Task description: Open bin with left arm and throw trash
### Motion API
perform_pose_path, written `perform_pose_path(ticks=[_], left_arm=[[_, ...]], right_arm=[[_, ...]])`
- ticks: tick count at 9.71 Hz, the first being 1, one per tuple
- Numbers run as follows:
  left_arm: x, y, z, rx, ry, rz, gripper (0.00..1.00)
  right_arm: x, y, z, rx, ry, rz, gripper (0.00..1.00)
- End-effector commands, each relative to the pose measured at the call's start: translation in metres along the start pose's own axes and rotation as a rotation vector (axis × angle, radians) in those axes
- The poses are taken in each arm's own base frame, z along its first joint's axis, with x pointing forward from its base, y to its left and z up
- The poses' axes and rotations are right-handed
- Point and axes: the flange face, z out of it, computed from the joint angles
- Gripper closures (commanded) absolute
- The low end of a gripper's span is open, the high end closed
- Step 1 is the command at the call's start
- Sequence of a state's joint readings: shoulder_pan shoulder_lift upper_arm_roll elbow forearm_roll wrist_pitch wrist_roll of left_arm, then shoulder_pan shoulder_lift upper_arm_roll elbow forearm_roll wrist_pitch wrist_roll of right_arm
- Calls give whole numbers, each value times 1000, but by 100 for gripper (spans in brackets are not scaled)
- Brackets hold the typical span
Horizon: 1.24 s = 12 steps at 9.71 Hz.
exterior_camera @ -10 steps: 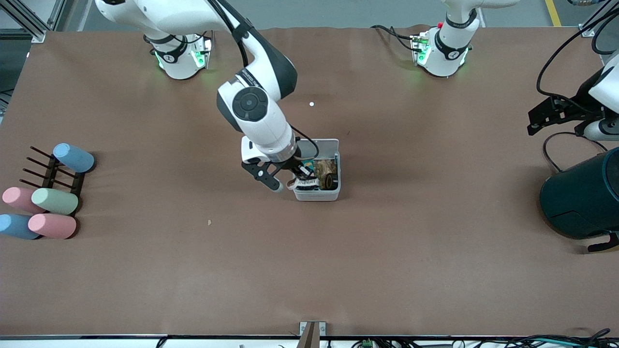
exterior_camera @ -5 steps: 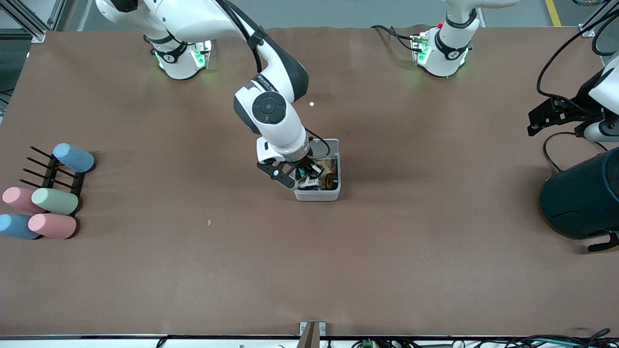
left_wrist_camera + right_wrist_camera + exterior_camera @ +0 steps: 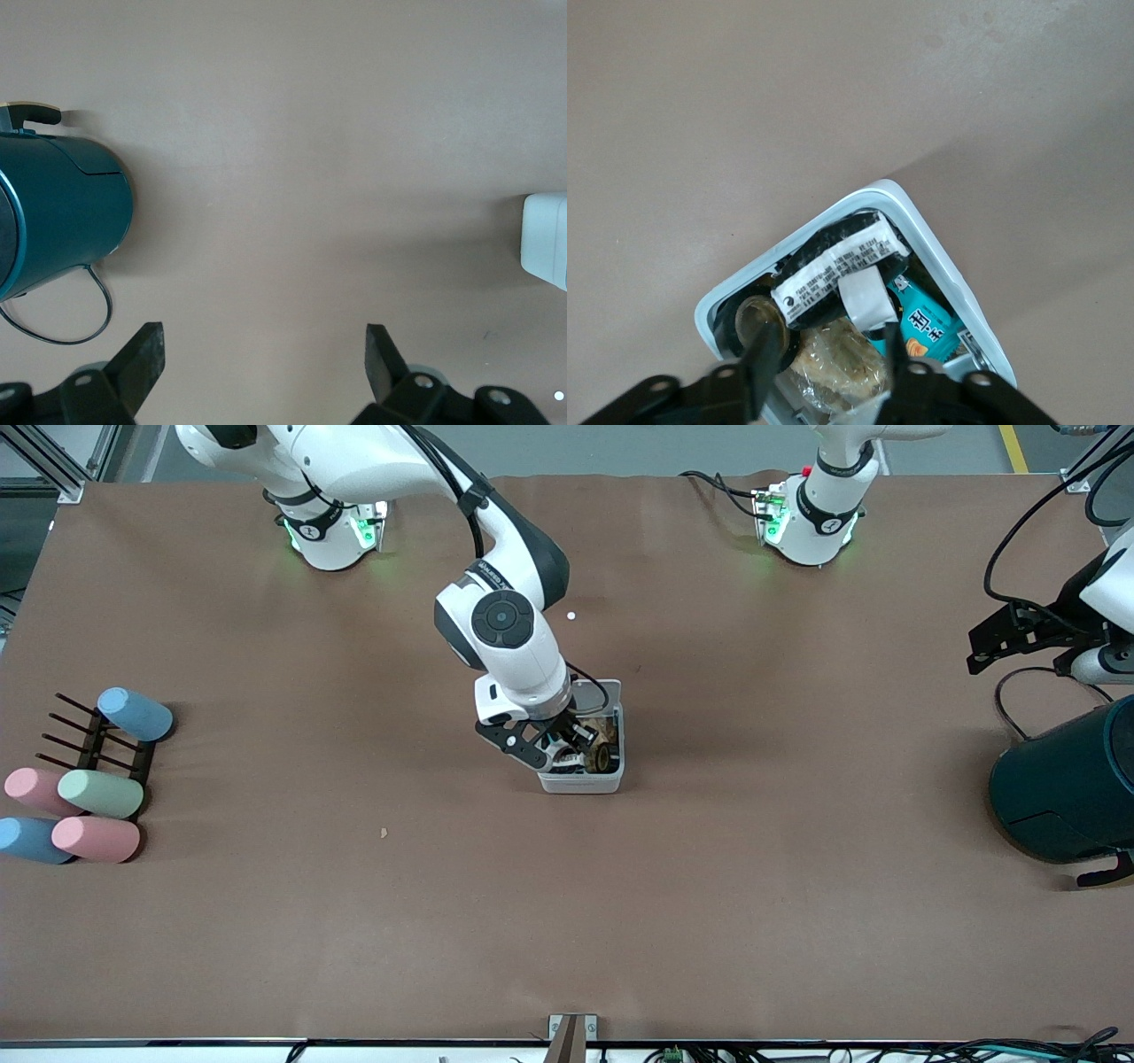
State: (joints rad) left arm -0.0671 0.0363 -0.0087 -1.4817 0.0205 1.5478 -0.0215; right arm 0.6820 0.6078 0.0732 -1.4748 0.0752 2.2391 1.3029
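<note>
The white bin (image 3: 580,784) stands mid-table with no lid on. My right gripper (image 3: 567,751) hangs over the open bin, fingers apart. In the right wrist view the bin (image 3: 935,252) holds a crumpled black wrapper with a white label (image 3: 833,266), a black tape roll (image 3: 749,323), a teal packet (image 3: 921,323) and a clear wrapper (image 3: 833,359), with my right gripper (image 3: 828,345) just above them. I cannot make out the beige rubber band. My left gripper (image 3: 979,651) waits open and empty near the table's end, and it also shows in the left wrist view (image 3: 266,354).
A large dark teal round container (image 3: 1063,788) lies below the left gripper, also in the left wrist view (image 3: 62,212), where the bin's edge (image 3: 545,235) shows too. Pastel cylinders (image 3: 97,793) and a dark rack (image 3: 97,744) sit at the right arm's end. A tiny white dot (image 3: 570,615) lies past the bin.
My right gripper has moved from beside the bin to over its opening. The black wrapper it carried now lies in the bin. The left arm has not moved.
</note>
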Motion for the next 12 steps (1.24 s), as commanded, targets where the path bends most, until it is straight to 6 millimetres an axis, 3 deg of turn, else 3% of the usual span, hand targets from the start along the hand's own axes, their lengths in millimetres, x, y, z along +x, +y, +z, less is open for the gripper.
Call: perform_pose_path(ticks=[1,3,5,6,7,9,12], left_arm=[[4,-1,-5,10,12,8,0],[4,-1,-5,10,12,5,0],[4,-1,-5,10,12,6,0],[4,-1,-5,10,12,6,0],[4,-1,-5,10,12,6,0],[4,-1,-5,10,12,6,0],[4,-1,-5,10,12,6,0]], right_arm=[[2,0,-13,-26,5,-7,29],[8,3,-48,-45,3,-2,26],[39,17,-111,-77,0,44,25],[67,35,-154,-86,2,53,28],[100,65,-194,-112,-11,32,30],[162,147,-275,-178,-77,-123,30],[217,253,-350,-201,-160,-304,25]])
